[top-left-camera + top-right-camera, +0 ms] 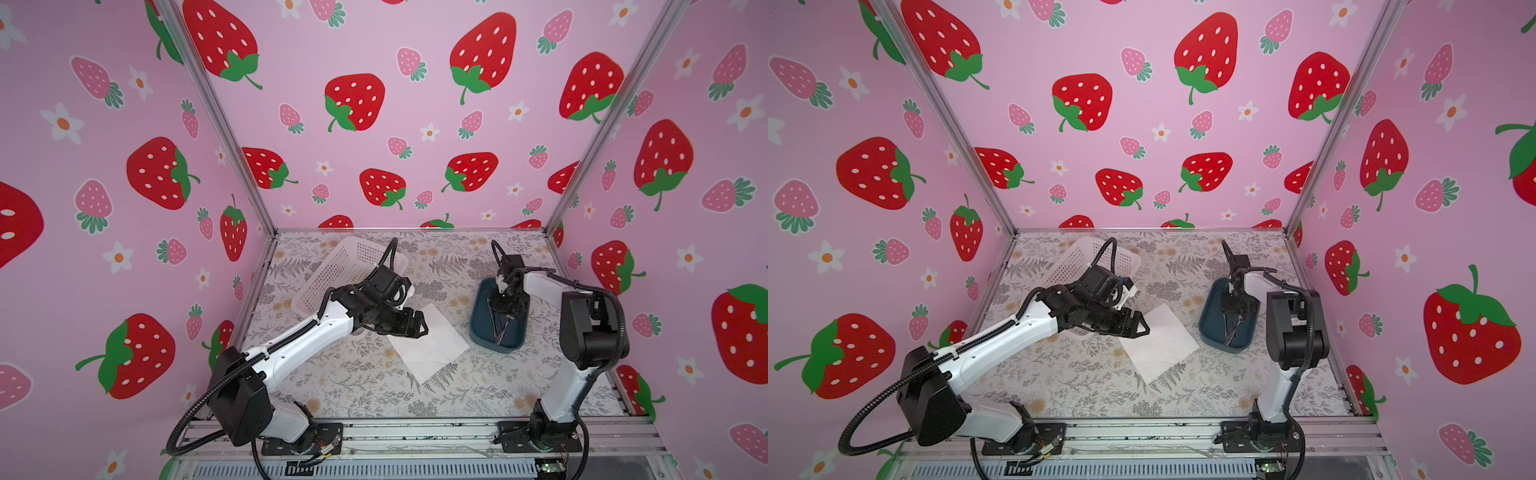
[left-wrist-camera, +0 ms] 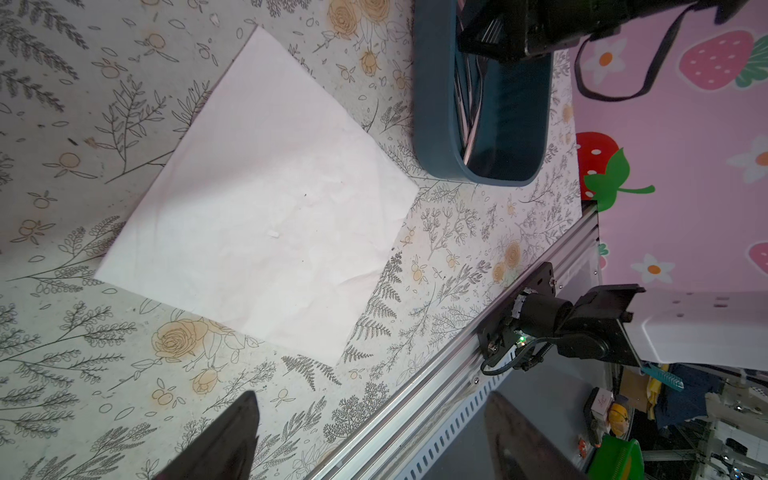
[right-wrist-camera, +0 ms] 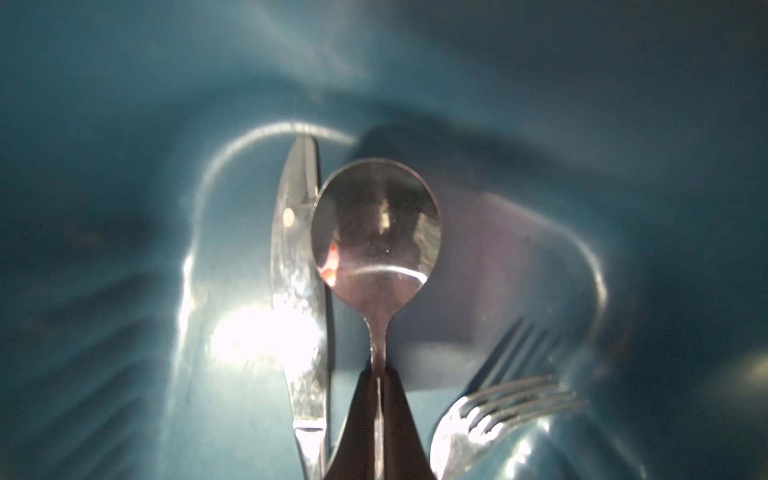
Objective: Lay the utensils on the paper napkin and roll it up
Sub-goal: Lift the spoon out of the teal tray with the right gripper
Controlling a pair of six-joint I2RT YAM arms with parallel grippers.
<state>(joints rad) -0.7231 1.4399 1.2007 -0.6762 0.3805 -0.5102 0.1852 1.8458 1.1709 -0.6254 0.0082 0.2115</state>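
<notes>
Pink strawberry-print walls close in a table [image 1: 332, 386] covered with a floral sheet, and a white perforated basket [image 1: 345, 266] sits at its back left. The paper napkin [image 1: 428, 340] lies flat and bare near the middle, set cornerwise, with nothing on it yet. Just beside it on the right stands a dark blue tray [image 1: 505, 347], and all the utensils [image 1: 500, 332] are inside it.

The right pincer [image 3: 379, 374] is down in the tray, its fingers closed on the neck of the spoon [image 3: 376, 224]. A knife [image 3: 297, 291] lies close alongside the spoon and a fork [image 3: 490, 415] on its other side, angled away. Whether the spoon has left the tray floor is hard to judge from the blurred wrist view.

The left pincer [image 1: 415, 326] hangs wide open and empty over the napkin's left corner.

The spoon's long axis runs along the tray's length, in line with the gripping fingers. The napkin lies to the pincer's left, toward the table's middle. So the carry looks like a lift over the tray's rim and a short sideways move, and the right arm is plainly the nearer one.
</notes>
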